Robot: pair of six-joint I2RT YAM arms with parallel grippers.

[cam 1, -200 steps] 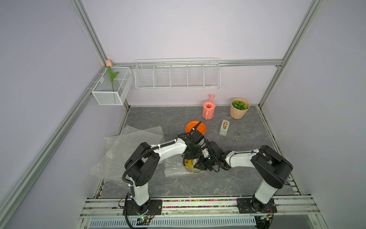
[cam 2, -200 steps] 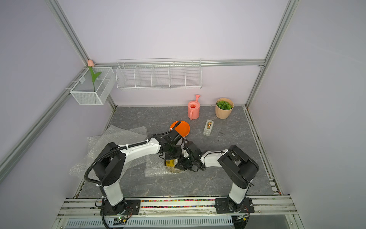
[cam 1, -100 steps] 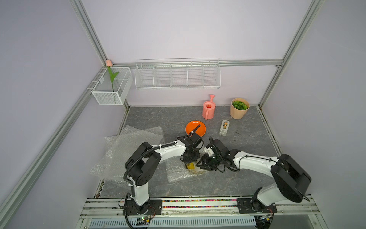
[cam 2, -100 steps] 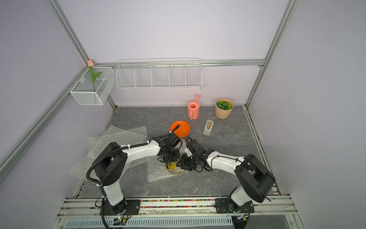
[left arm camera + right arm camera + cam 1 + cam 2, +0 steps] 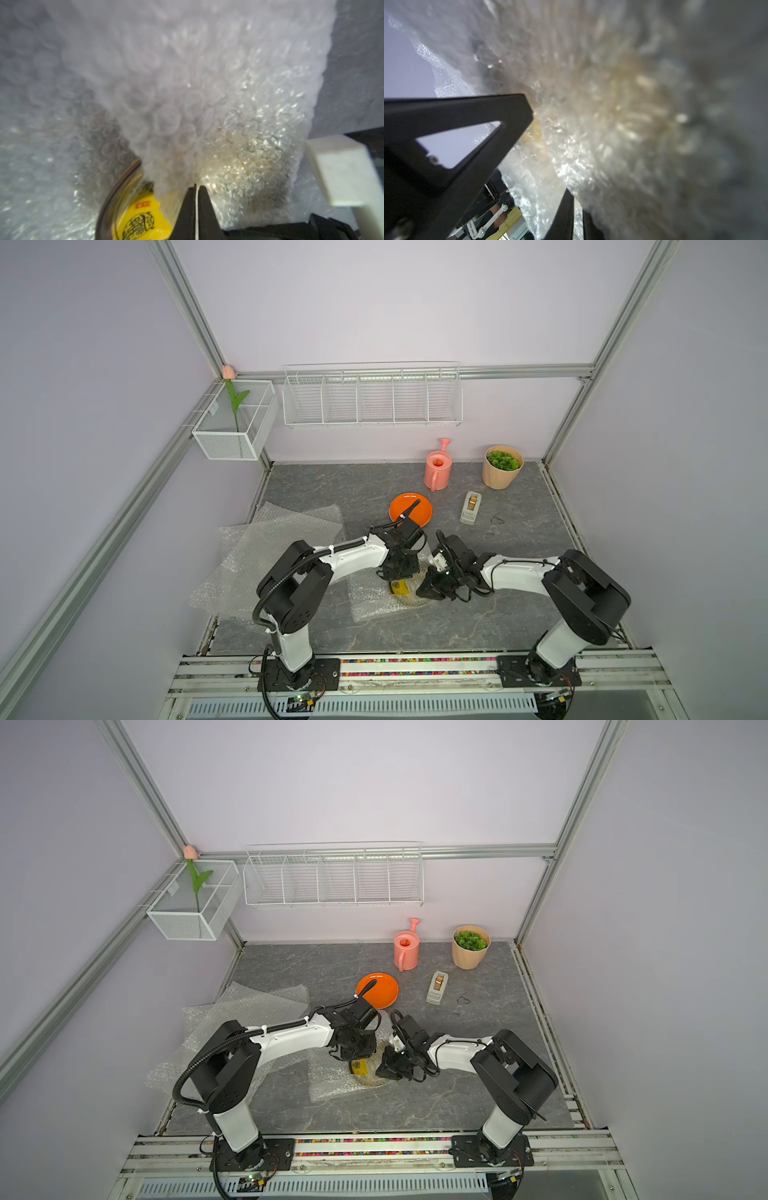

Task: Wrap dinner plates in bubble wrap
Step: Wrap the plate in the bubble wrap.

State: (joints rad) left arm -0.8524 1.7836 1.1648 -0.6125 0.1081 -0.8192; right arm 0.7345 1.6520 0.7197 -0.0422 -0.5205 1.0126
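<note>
The yellow plate [image 5: 401, 587] lies on a bubble wrap sheet [image 5: 374, 605] in the middle of the desk [image 5: 498, 614], only partly covered. The left gripper [image 5: 195, 199] is nearly closed on that sheet beside it, and the right gripper [image 5: 577, 216] is still part open. The orange plate [image 5: 409, 510] behind is bare, so most wrapping is left.

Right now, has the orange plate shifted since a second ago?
No. The orange plate sits just as near the tape dispenser and pink watering can as before.
</note>
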